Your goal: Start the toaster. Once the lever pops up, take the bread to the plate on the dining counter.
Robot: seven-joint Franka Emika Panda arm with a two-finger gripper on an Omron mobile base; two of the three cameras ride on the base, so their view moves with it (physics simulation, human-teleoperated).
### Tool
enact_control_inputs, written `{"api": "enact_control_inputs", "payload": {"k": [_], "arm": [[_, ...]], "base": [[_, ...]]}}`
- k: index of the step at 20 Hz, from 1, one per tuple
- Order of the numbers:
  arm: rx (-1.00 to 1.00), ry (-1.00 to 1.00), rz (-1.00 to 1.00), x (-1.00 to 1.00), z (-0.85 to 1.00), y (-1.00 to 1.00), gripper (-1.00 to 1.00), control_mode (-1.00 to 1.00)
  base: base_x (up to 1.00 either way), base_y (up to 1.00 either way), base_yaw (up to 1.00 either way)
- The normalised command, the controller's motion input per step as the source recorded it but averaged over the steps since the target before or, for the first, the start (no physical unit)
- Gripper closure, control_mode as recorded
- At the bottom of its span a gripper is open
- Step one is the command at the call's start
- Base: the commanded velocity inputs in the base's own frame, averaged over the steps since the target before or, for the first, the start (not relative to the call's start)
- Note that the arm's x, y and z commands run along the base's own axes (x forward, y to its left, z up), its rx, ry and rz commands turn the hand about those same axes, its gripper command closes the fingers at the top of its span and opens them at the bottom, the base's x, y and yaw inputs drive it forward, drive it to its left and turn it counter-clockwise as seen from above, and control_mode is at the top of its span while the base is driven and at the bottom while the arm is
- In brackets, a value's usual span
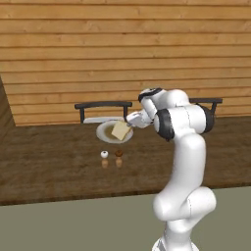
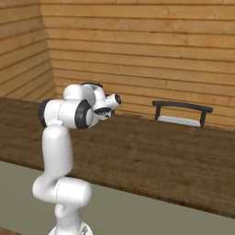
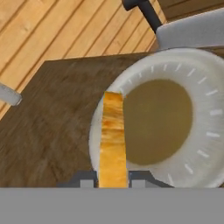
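- Right now, reading the left base view from its left edge, I see the dining counter running across as a dark wood-grain top, with the plate set toward its far side in front of a dark chair.
- Just right of the plate's middle, the bread is pinched in my gripper, hanging tilted over the plate's right half; the wrist and white arm come in from the right.
- Nearer to me than the plate, two small shakers stand on the counter, one white and one brown, well clear of the gripper.
- Through the hand view, the bread comes up edge-on between the fingertips, its long axis pointing away from the hand and its far end crossing the plate's rim on the left side.
- The plate's tan centre lies to the right of the slice, so the drop spot is ahead and off to that side of the gripper.
- My judgement: the carry is nearly done; I would nudge the hand toward the centre and lower it before letting go, otherwise the slice may tip off the rim onto the counter.
- I cannot tell from these views how high the bread hangs above the plate.
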Motion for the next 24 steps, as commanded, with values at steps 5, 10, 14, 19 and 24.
{"api": "enact_control_inputs", "payload": {"k": [5,10,14,19,24], "arm": [[0.00,0.00,0.00,0.44,-0.26,0.10,1.00,-1.00],[0.00,-0.02,0.00,0.34,-0.17,0.08,-1.00,-1.00],[0.00,-0.03,0.00,0.13,-0.12,0.04,-1.00,-1.00],[-0.03,-0.02,0.00,0.00,-0.27,0.00,-1.00,-1.00],[-0.06,-0.04,-0.09,-0.03,-0.03,0.00,-1.00,-1.00]], "base": [[0.00,0.00,0.00],[0.00,0.00,0.00],[0.00,0.00,0.00],[0.00,0.00,0.00],[0.00,0.00,0.00]]}}
